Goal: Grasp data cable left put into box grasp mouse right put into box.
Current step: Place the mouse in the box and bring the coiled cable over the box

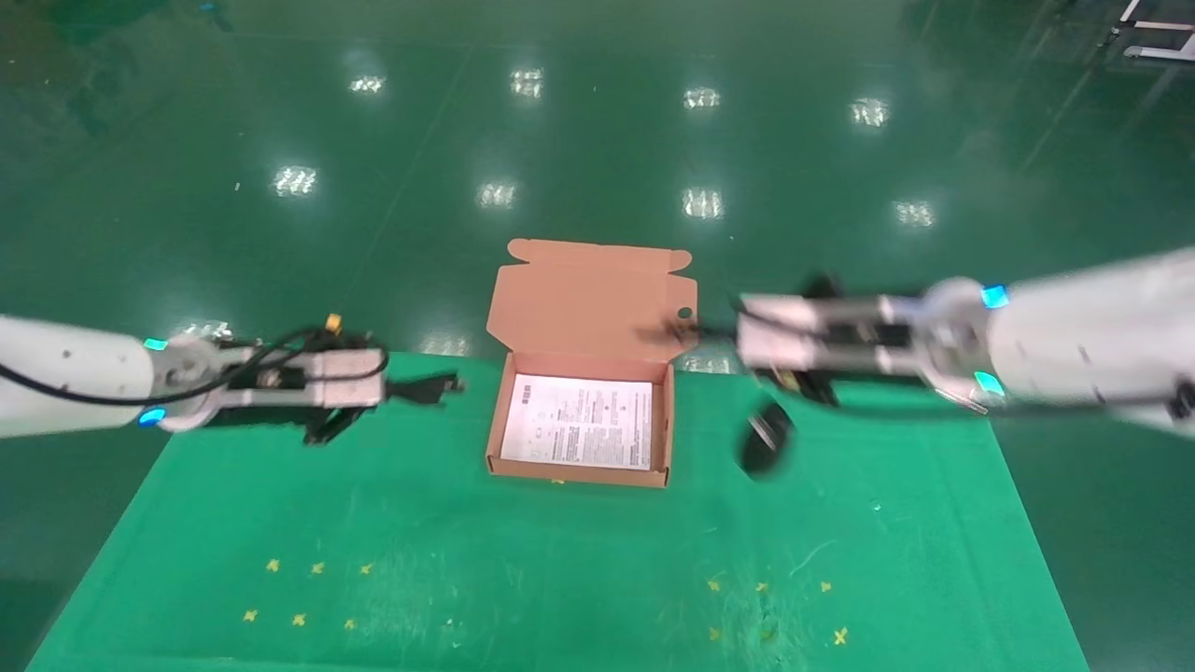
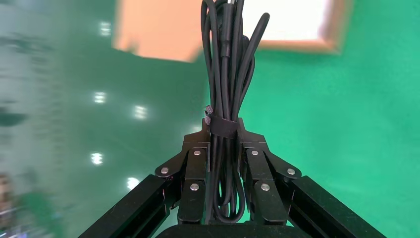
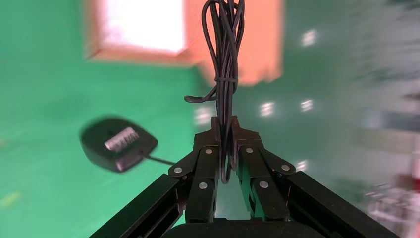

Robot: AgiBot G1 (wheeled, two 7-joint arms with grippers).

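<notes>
The salmon-orange box (image 1: 495,411) lies open at the table's middle, flap lid up at the back, white printed sheet inside. My left gripper (image 1: 397,387) hovers left of the box, shut on the data cable (image 1: 434,385), a black strapped bundle sticking out toward the box. The left wrist view shows the gripper (image 2: 223,124) clamped on the cable (image 2: 228,64). My right gripper (image 1: 724,329) is right of the box's flap, shut on the mouse's looped cord (image 3: 225,54). The black mouse (image 1: 766,439) dangles below it over the cloth, white label showing (image 3: 119,144).
The table is covered by a green cloth (image 1: 560,560) with small yellow cross marks (image 1: 317,567) near the front on both sides. The shiny green floor (image 1: 597,140) lies beyond the far edge. The box shows blurred in both wrist views (image 2: 153,29) (image 3: 143,29).
</notes>
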